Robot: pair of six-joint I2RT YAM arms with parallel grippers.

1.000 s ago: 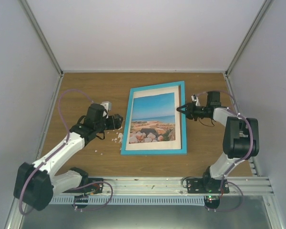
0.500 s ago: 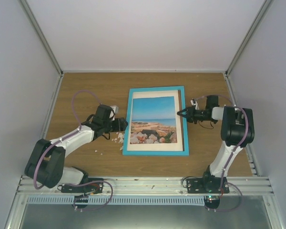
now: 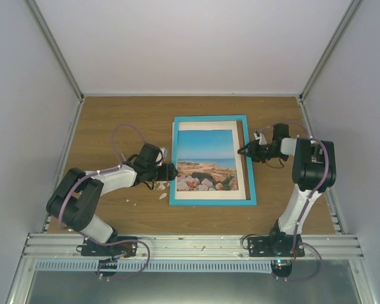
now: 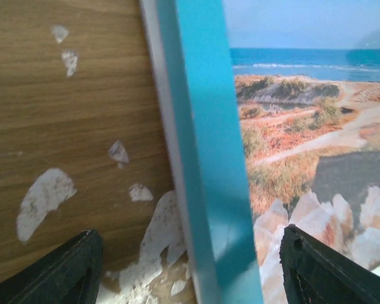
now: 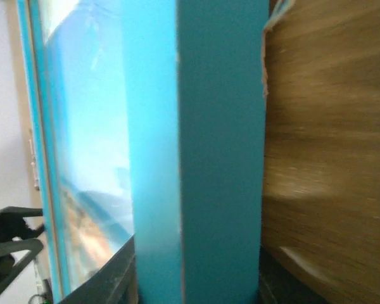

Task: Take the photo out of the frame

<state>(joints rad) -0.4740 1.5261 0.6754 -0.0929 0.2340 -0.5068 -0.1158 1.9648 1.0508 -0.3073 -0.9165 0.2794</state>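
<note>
In the right wrist view the frame (image 5: 202, 158) is blurred and cut off at the top and bottom, so only two turquoise rails are seen. The right jaws are mostly cut off at the bottom edge, and whether the near rail is pressed by them cannot be told. In the left wrist view the photo (image 4: 304, 145) is cut off at the right, and only the tips of the left jaws are shown. What the white flecks (image 4: 44, 196) on the counter (image 4: 63, 95) are cannot be made out.

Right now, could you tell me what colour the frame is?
Turquoise-blue frame, clearest in the top external view.
</note>
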